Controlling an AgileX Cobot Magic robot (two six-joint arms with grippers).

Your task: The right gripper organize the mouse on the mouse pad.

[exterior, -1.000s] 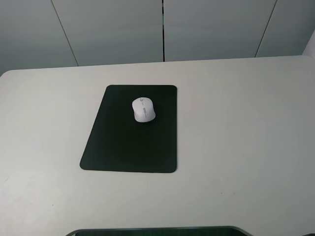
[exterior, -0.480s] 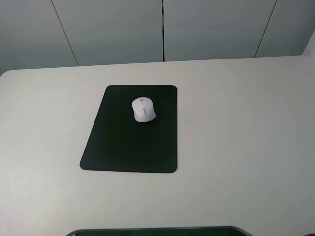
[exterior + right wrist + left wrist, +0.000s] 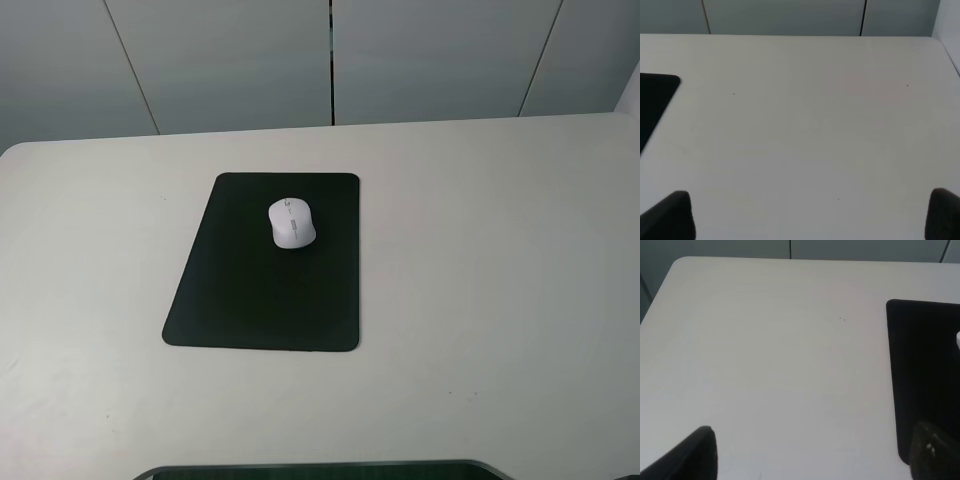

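The left gripper is spread wide over bare table, its fingertips well apart and holding nothing. The mouse pad lies at about 9 o'clock from the table's middle. The mouse sits on the pad toward its 1 o'clock corner, fully within its edges. The right gripper is likewise wide apart and empty, well clear of both.

You saw the mouse resting on the mouse pad, in the pad's far half and right of its centre line, with its scroll wheel end pointing away from you. The mouse pad lay flat on the white worktop, left of the middle.
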